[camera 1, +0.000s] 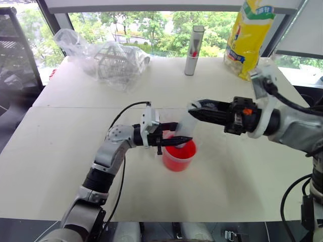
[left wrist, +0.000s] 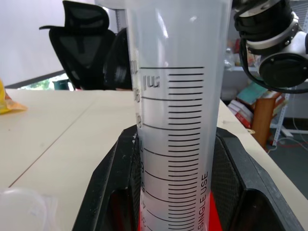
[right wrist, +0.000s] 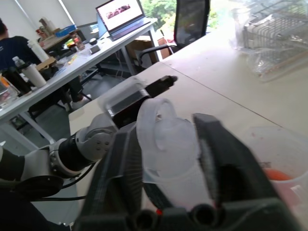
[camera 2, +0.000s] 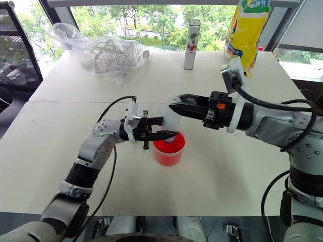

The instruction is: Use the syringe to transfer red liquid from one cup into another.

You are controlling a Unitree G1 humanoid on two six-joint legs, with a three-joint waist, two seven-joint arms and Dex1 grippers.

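Observation:
The syringe (camera 1: pixel 184 122) stands nearly upright over the larger beaker (camera 1: pixel 179 157), its lower end down in the cup. The beaker holds red liquid (camera 2: pixel 168 146). My left gripper (camera 1: pixel 175 136) reaches in from the left and is shut on the clear graduated barrel (left wrist: pixel 173 72), with a black finger (left wrist: pixel 108 192) on each side. My right gripper (right wrist: pixel 166 127) comes level from the right and is closing on the ring-topped plunger (right wrist: pixel 161 134) above the barrel. A pale clear rim (left wrist: pixel 24 207) lies low in the left wrist view; I cannot tell whether it is the smaller cup.
At the back of the table (camera 1: pixel 60 166) stand a grey metal cylinder (camera 1: pixel 194 50), a tall yellow bag (camera 1: pixel 250 35) and a wire basket in clear plastic wrap (camera 1: pixel 113 60). Desks with a seated person (right wrist: pixel 9 43) lie beyond the table.

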